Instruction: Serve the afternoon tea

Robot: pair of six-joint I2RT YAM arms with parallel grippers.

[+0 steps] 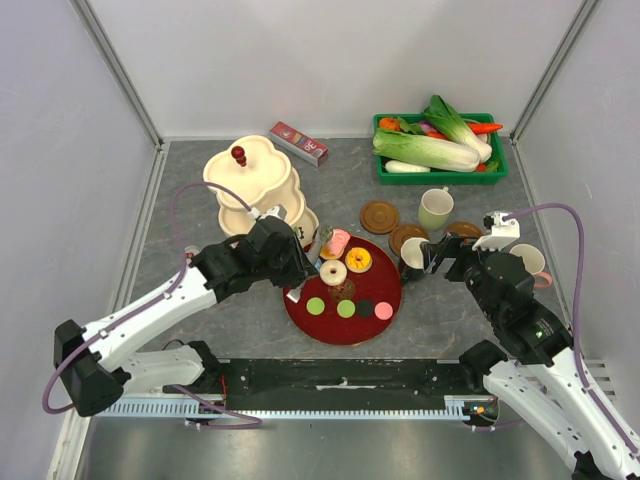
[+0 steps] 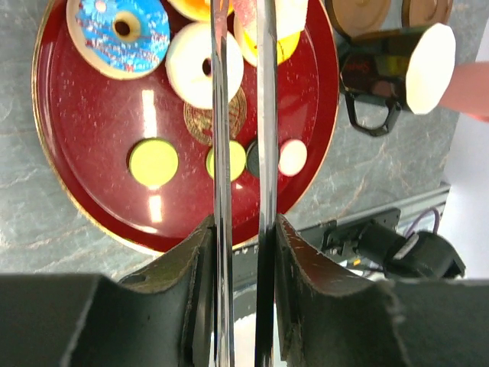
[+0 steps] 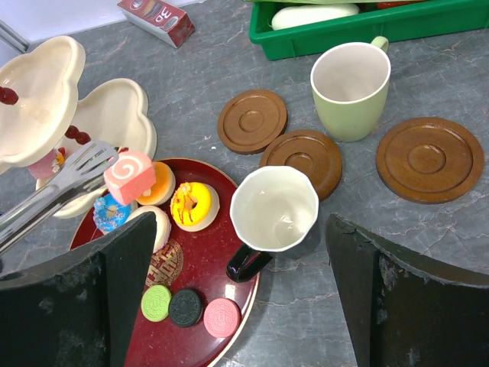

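My left gripper (image 1: 300, 265) is shut on metal tongs (image 2: 221, 138) that reach over the red tray (image 1: 340, 330). The tongs pinch a pink swirl cake (image 3: 130, 176) above the tray's far edge, near the cream tiered stand (image 1: 250, 175). On the tray lie a white donut (image 1: 332, 272), a yellow donut (image 3: 191, 205), a blue donut (image 2: 122, 30) and several round sweets (image 3: 186, 307). My right gripper (image 3: 241, 222) is open above a black mug (image 3: 273, 208) at the tray's right edge. A pale green mug (image 1: 435, 208) stands among three brown coasters (image 3: 252, 121).
A green crate (image 1: 440, 172) of leafy vegetables stands at the back right. A red carton (image 1: 298, 143) lies behind the stand. A pale mug (image 1: 530, 262) is partly hidden behind my right arm. Walls close in the left, right and back.
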